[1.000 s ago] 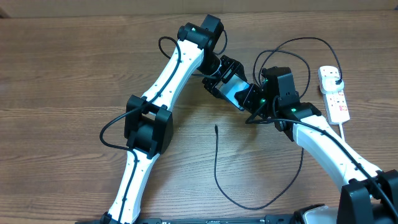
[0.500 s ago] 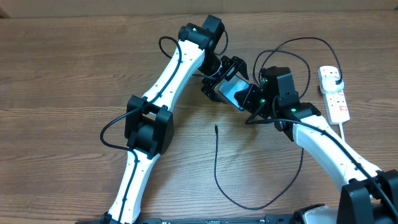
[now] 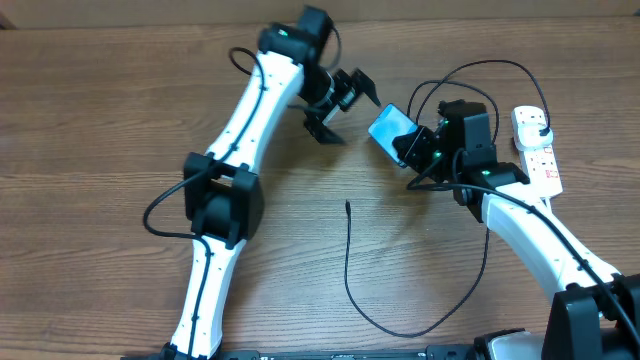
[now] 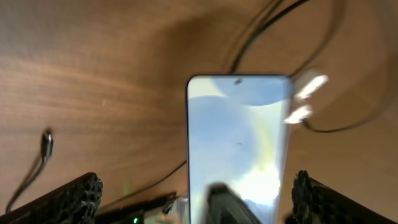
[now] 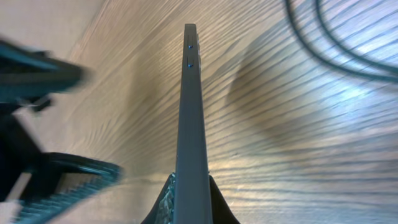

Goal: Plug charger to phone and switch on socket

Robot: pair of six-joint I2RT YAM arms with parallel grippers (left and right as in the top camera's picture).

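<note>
Overhead: vs 0.5 s ago my left fingers [image 3: 360, 86] have let go of the phone [image 3: 391, 127]. They're spread wide and pulled back left. Right fingers [image 3: 412, 150] stay clamped on its lower end, phone tilted. Charger [image 3: 347, 240] tip lies loose on the surface [image 3: 100, 120] just below, w/ the socket [image 3: 541, 165] at far right.

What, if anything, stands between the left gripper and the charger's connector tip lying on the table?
Nothing visible does. Only bare table lies between the open left gripper and the charger's connector tip. The phone is off to one side, clamped in the right gripper.
</note>
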